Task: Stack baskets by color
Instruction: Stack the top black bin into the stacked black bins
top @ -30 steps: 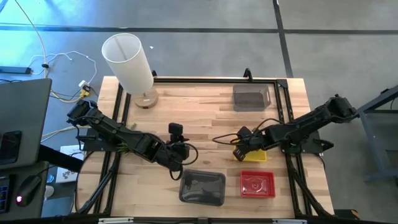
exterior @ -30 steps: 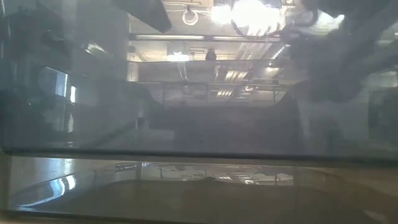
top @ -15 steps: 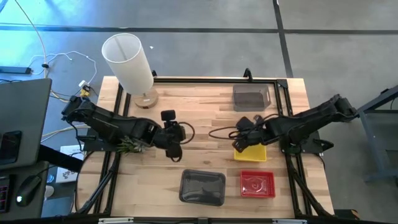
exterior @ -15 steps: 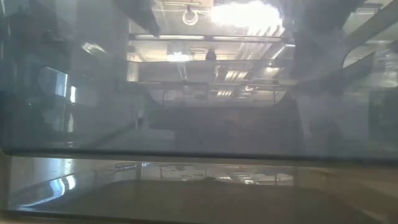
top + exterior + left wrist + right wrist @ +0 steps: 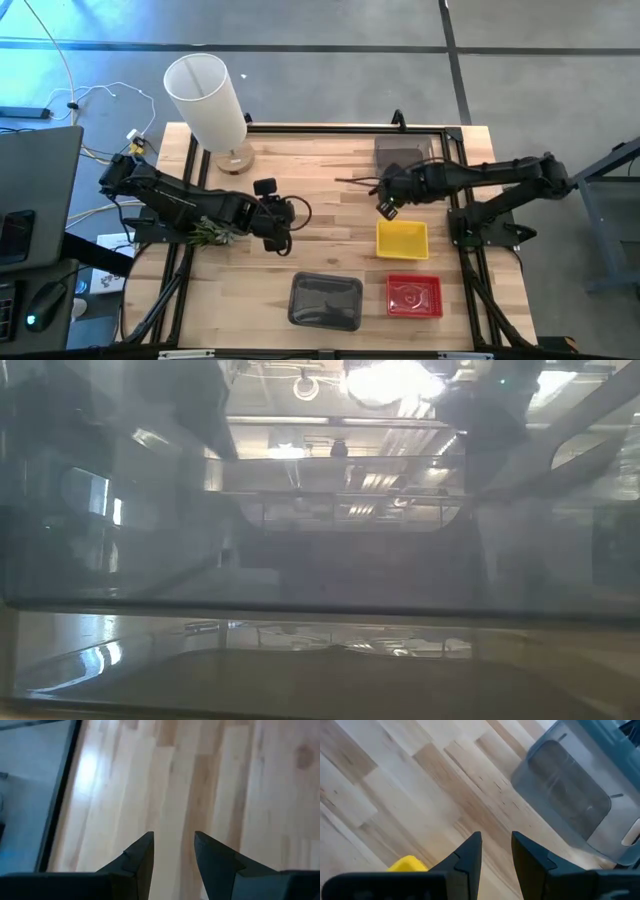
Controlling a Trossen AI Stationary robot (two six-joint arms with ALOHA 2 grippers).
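Right gripper (image 5: 386, 208) empty, narrow gap, near far grey basket (image 5: 404, 157); slippery thin rim could slip. Left gripper (image 5: 277, 238) empty, narrowly parted.

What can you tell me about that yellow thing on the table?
The yellow basket is a small, shallow rectangular tub of bright plastic with a raised rim. It sits flat and upright on the wooden table, toward its right side, with nothing visible inside. Just below it in the high view lies a red basket, apart from it. The right tool hangs just beyond its upper left corner with nothing between its fingers. Only one corner shows in the right wrist view.
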